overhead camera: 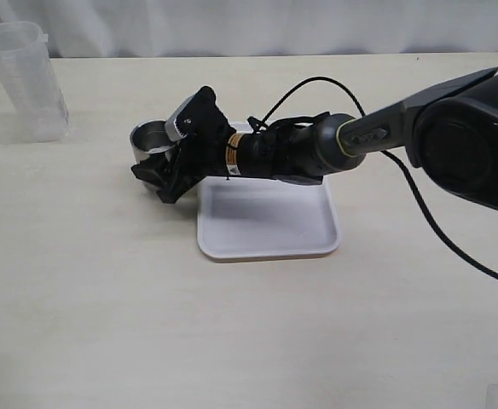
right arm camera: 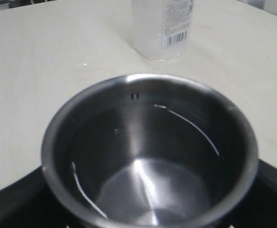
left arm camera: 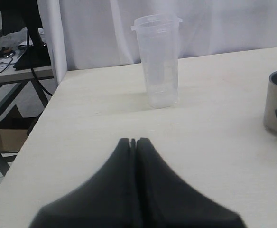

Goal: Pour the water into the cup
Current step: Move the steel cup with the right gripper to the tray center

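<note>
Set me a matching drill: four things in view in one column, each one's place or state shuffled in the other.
1. small brushed stainless-steel cup
2. tall transparent plastic container
3. white rectangular plastic tray
4. left tool

A. shut, empty
B. beneath the right arm
C. between the fingers of the right tool
D. upright, standing alone

Pairs: 1-C, 2-D, 3-B, 4-A

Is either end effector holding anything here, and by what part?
The right end effector clasps the steel cup by its outer side wall, from two opposite sides. The left end effector is shut and empty.
</note>
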{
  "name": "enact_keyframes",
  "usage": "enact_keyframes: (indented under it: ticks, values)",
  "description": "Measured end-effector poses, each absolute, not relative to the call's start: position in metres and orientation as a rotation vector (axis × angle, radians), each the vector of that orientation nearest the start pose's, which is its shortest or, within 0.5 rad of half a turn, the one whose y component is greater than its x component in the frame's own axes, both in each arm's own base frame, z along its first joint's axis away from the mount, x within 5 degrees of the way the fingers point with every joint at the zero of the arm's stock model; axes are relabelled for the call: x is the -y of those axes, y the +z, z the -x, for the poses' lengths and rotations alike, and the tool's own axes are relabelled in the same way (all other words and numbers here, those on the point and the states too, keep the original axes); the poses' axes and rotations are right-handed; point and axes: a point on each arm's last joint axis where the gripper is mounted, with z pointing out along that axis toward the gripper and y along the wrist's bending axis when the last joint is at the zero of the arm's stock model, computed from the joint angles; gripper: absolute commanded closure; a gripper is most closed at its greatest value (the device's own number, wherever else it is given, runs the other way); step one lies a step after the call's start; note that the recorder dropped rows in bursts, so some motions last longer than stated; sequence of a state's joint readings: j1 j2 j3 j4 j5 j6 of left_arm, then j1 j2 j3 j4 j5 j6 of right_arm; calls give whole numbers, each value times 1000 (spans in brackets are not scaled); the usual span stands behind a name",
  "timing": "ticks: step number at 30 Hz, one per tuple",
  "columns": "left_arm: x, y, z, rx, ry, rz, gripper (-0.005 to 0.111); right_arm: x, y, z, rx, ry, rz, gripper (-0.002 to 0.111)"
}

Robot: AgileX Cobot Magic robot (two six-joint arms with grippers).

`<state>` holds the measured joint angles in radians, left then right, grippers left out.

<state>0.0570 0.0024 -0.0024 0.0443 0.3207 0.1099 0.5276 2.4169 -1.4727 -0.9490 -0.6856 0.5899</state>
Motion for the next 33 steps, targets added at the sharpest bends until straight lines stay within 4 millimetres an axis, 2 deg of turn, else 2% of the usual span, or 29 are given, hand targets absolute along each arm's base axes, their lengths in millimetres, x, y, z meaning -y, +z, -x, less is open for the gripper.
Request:
enact_keyframes:
  ticks: [10, 15, 18, 25, 33]
  values:
    - [-4, 185, -54, -1805, 161, -76, 107, -254, 106, -419, -1695, 687, 1022, 104]
    - [-4, 185, -54, -1805, 161, -76, 107, -243, 112, -422, -1700, 669, 1031, 104]
    - [-4, 185, -54, -1805, 161, -76, 107, -231, 113, -422, -1709, 652, 1019, 104]
    - [-4, 185, -54, -1805, 161, -76, 107, -188, 109, -414, -1738, 628, 951, 104]
    - [-4, 185, -54, -1805, 161, -76, 107, -146, 94, -399, -1772, 603, 920, 104]
